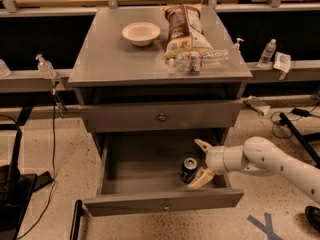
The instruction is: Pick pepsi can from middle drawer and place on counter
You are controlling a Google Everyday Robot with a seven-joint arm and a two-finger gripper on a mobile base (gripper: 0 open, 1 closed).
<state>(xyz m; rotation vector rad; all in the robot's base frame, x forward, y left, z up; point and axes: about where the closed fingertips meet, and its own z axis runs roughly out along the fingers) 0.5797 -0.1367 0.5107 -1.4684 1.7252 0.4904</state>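
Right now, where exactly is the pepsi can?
In the camera view, the pepsi can stands upright in the open middle drawer, at its right front part, with the open gripper close on its right side.

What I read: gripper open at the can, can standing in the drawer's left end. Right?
Not quite. The can stands in the right end of the drawer, near its front, not the left end; the camera view shows it. The rest holds: the gripper is open at the can.

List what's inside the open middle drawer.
Only the pepsi can shows, upright at front right of the middle drawer, the open gripper reaching in beside it. The drawer's rear is hidden under the upper drawer.
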